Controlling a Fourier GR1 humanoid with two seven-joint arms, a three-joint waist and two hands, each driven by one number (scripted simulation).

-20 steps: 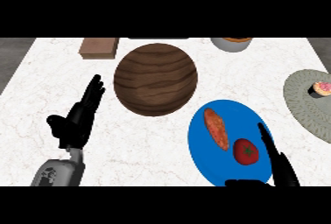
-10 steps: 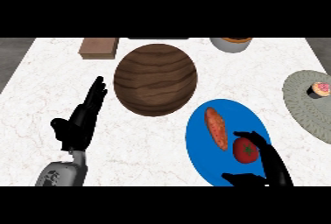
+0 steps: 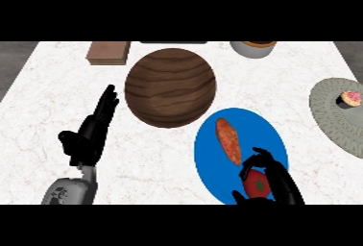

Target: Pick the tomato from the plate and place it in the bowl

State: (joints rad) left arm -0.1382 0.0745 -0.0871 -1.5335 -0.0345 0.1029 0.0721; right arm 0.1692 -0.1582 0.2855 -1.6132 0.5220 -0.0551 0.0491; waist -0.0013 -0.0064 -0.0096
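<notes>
tomato (image 3: 258,184) — inside curled right hand (image 3: 282,181) fingers

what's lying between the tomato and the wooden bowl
In the head view, an orange sweet potato lies on the blue plate between the tomato and wooden bowl.

marble counter (image 3: 42,125) w/ wooden bowl (image 3: 170,87), blue plate (image 3: 273,141).

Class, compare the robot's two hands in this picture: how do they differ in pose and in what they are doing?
The right hand has its fingers curled round the tomato on the blue plate; the left hand holds nothing. The right hand's fingers are bent, the left hand's straight, pointing up the counter. The right hand is over the plate; the left hand is beside the wooden bowl. Both are black.
</notes>
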